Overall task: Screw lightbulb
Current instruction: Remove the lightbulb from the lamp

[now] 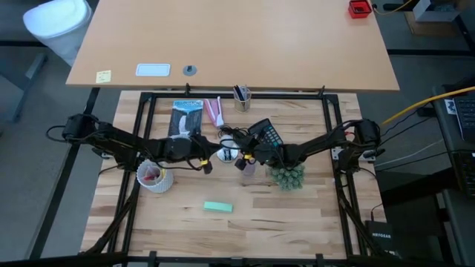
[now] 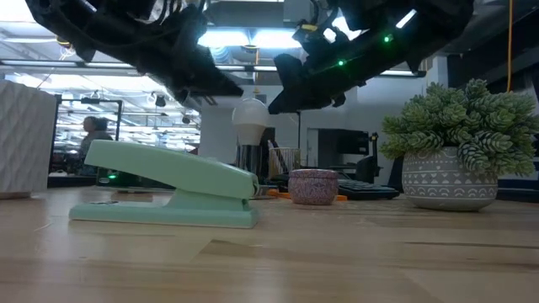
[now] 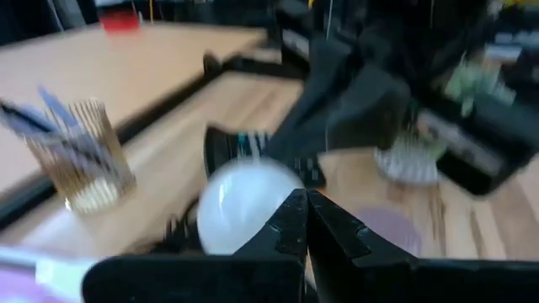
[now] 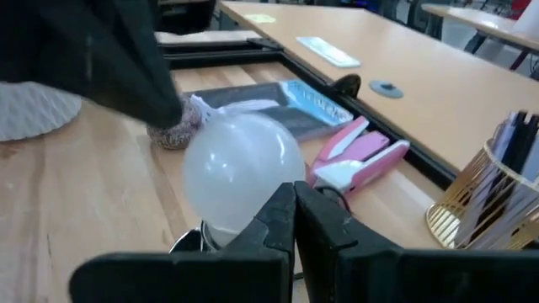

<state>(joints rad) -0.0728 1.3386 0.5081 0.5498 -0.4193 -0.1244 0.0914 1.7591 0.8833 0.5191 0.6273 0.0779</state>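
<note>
The lightbulb is a frosted-white globe standing upright at the table's middle, between my two grippers. In the low view the lightbulb shows with a dark arm on either side. My left gripper is shut, its tips near the lightbulb's top. My right gripper is shut too, its tips beside the upper part of the lightbulb. The bulb's lower end shows below my fingers. My left gripper holds its shut fingertips near the globe's top, coming nearly level from the table's left. The bulb stands upright. The fingers are not touching the bulb. My right gripper holds its shut fingertips beside the globe's upper part, coming nearly level from the table's right. The bulb stays upright, and its lower end is in view below the fingers.
A mint-green stapler lies toward the near edge. A white cup stands near the left arm, and a potted plant and a black calculator near the right. Farther back are a pink stapler and a gold pen holder.
</note>
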